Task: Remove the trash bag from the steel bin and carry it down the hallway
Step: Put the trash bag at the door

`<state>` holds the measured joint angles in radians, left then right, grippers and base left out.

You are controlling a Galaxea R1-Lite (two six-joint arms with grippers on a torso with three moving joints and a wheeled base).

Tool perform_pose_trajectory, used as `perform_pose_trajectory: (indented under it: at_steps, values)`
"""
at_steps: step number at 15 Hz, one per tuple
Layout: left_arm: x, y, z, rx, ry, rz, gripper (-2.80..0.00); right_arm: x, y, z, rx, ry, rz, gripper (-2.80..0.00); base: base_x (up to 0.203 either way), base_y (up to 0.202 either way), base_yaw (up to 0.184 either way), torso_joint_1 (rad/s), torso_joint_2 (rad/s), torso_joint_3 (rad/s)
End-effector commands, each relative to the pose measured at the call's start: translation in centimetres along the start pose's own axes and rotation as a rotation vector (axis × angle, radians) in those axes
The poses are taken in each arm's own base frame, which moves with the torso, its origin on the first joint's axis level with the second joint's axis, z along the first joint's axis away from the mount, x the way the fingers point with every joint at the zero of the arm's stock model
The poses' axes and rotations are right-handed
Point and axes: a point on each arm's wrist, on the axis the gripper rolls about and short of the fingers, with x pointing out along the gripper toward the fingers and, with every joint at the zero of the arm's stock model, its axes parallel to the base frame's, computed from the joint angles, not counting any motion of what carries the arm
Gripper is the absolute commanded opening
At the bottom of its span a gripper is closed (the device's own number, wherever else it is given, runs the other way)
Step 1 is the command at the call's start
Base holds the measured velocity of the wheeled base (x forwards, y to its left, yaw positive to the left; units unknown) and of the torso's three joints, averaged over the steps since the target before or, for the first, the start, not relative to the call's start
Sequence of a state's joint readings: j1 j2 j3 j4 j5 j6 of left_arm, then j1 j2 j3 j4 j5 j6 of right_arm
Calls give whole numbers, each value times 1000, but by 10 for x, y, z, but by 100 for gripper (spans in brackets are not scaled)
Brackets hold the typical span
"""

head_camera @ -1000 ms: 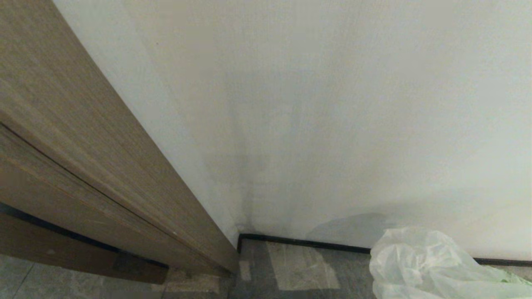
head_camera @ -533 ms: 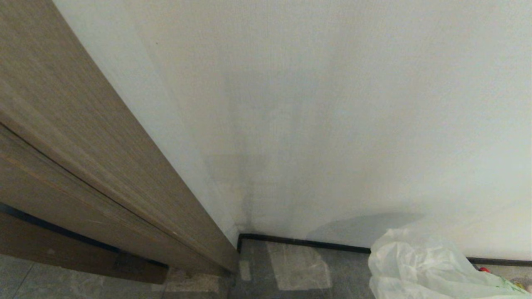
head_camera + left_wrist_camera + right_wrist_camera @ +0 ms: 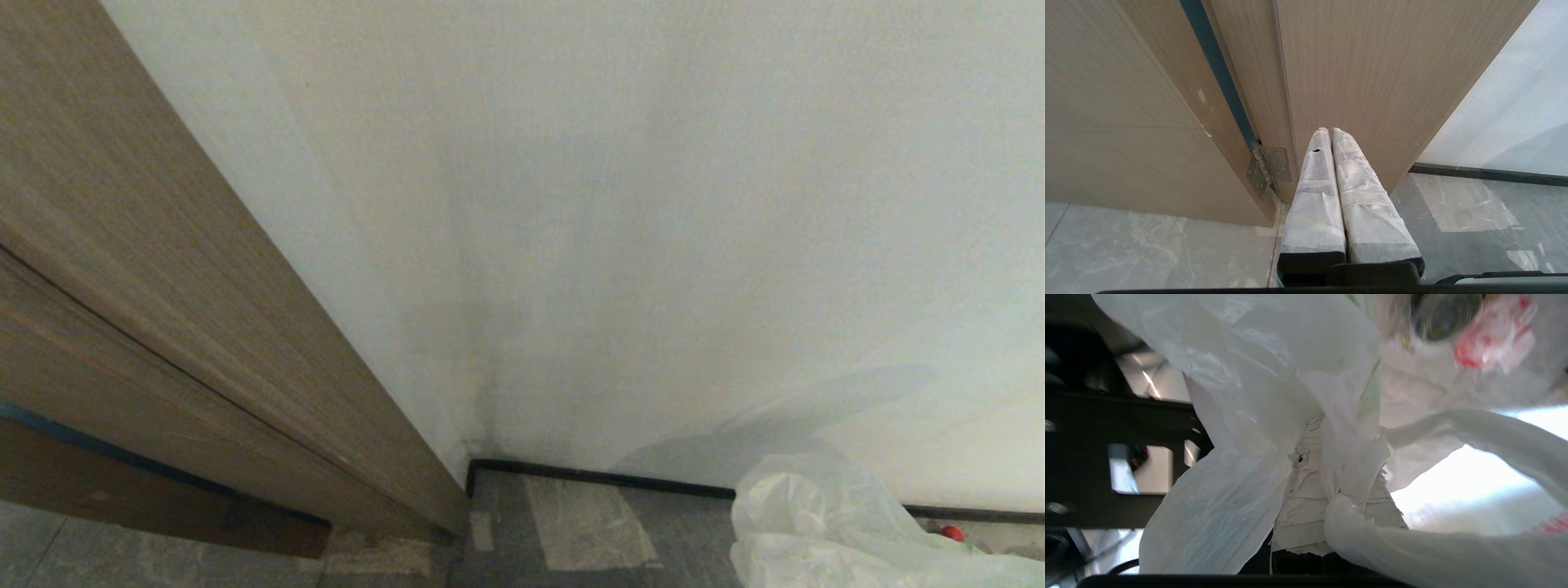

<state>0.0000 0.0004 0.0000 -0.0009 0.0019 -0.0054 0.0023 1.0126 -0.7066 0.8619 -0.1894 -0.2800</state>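
Corner ahead: a white wall (image 3: pixel 653 245) fills most of the head view; a black skirting strip (image 3: pixel 596 475) runs along its foot; a wooden door frame (image 3: pixel 163 310) slants down the left side and meets the wall at the corner
Floor: grey marbled tiles (image 3: pixel 604 531) show in a narrow band below the skirting, and at the lower left of the head view; a paler patch lies on them near the corner
Right gripper: its tape-wrapped fingers (image 3: pixel 1306 498) are clamped together on gathered folds of the trash bag (image 3: pixel 1241 416); plastic drapes over and around both fingers, so the fingertips are hidden
Trash bag: in the head view it bulges at the lower right edge (image 3: pixel 824 523), in front of the skirting; milky and crinkled; a red scrap (image 3: pixel 950 533) shows beside it; in the right wrist view, red and dark rubbish (image 3: pixel 1453 326) shows blurred through the plastic
Left gripper: (image 3: pixel 1330 131) wrapped fingers pressed together, holding nothing; it points at the wooden frame, near a metal hinge (image 3: pixel 1269 167)
In the way: wall and door frame close off the front and left
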Motion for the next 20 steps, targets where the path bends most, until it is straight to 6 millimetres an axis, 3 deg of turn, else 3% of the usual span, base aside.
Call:
perform_pose_trajectory:
  at_steps: [1,5,15,20]
  values:
    - [0,0,0,-1,-2,1,-280,24,-2,24,-43,144,37,-280,0,0,0,0,0,0]
    - [0,0,0,-1,-1,0,-280,51,-2,50,-69,199,77,-280,0,0,0,0,0,0]
    - [0,0,0,-1,-1,1,-280,106,4,98,-74,77,102,-280,0,0,0,0,0,0]
    - [0,0,0,-1,-1,1,-280,117,4,99,-109,118,33,-280,0,0,0,0,0,0]
